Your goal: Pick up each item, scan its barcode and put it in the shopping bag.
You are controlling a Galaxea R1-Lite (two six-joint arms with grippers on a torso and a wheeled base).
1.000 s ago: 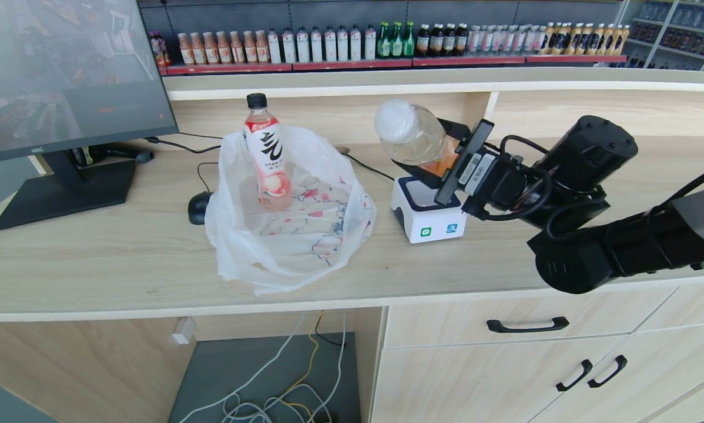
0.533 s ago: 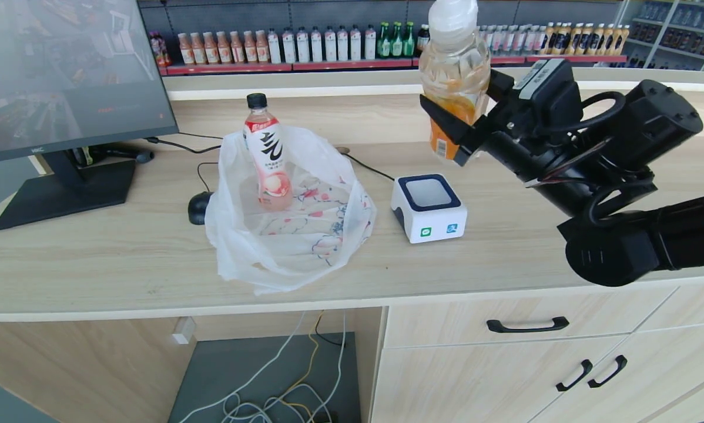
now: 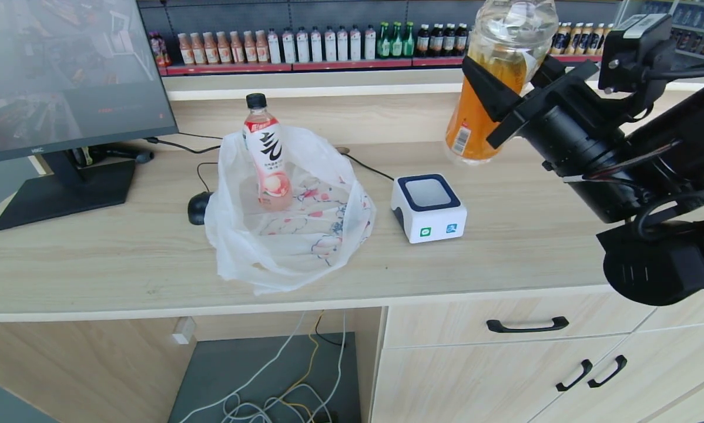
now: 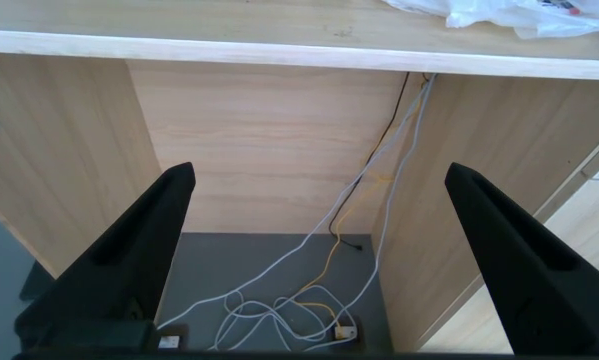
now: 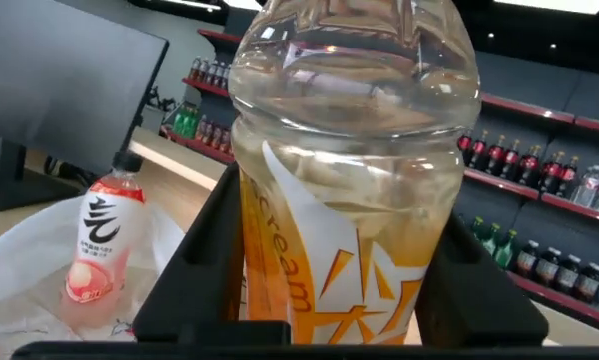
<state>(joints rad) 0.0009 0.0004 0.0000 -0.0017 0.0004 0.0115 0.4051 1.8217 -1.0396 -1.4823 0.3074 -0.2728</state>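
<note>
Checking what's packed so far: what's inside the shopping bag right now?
A pink bottle with a black cap stands upright inside the shopping bag. The bag's crumpled walls cover part of its floor, so anything small lying there cannot be seen.

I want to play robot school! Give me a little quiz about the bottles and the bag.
1. True or false: the pink bottle stands upright inside the shopping bag.
2. Which one holds the orange drink bottle up above the counter? A the left; B the right gripper; C neither.
3. Fill in the colour: the cap on the pink bottle is ____.

Key: 1 true; 2 B; 3 black.
</note>
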